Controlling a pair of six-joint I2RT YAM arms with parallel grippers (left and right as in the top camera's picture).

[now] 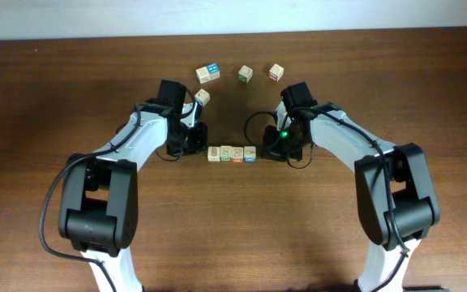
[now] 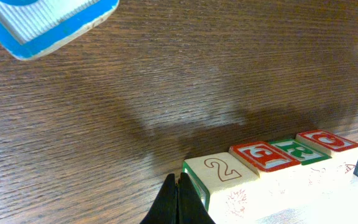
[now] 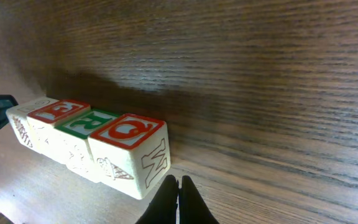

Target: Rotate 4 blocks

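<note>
Your four blocks (image 1: 232, 153) sit touching in a row at the centre of the overhead frame on the desk (image 1: 233, 235), long axis running left to right. The left hand (image 2: 179, 200) is just off the left end by the "2" cube (image 2: 219, 171) and the right hand (image 3: 179, 198) just off the right end by the "Q" cube (image 3: 129, 134), so both are about equally near. Both hands are pressed together, pinching nothing; the cubes are pale wood with red- and green-framed sides.

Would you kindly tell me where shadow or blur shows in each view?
Overhead: even light, row of blocks crisp. Left wrist: the blue-edged block at top left is blurred; soft shadow behind the row. Right wrist: row sharp, dark shadow on the table.
</note>
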